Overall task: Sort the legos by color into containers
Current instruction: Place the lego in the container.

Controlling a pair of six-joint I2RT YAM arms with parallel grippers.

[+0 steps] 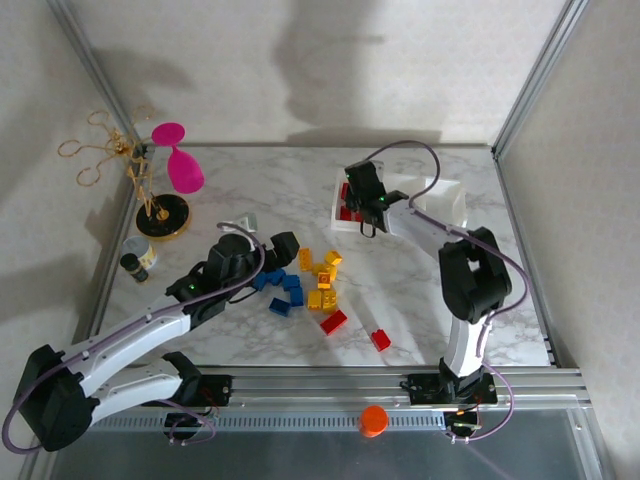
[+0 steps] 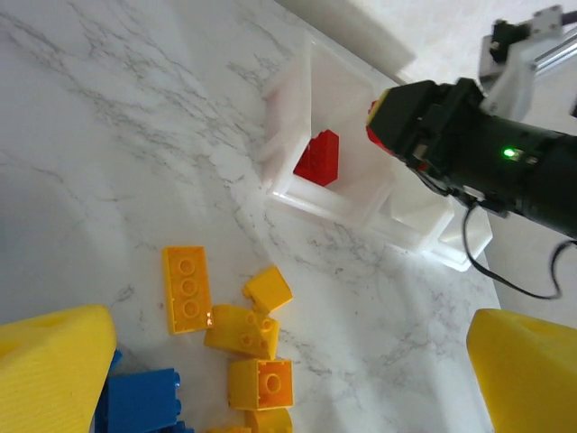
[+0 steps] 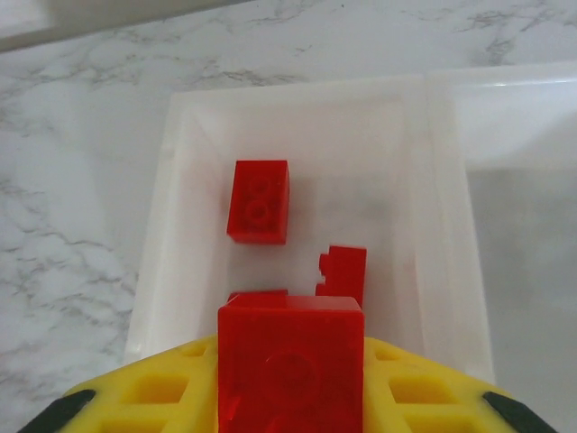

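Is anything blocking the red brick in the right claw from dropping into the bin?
Nothing visible. The right gripper holds the red brick over the open bin, where a few red bricks lie.

White grey-veined marble surface [image 1: 290, 185] is enclosed by pale textured walls [image 1: 300, 60] at back and sides. Aluminium posts [image 1: 537, 75] are fitted at corners. Soft shadows are cast on back wall.

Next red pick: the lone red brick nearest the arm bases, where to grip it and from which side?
Likely from straight above: the lone red brick sits on the table with open space all round. Pinch across its short width, on the two long sides, which run diagonally in the top view.
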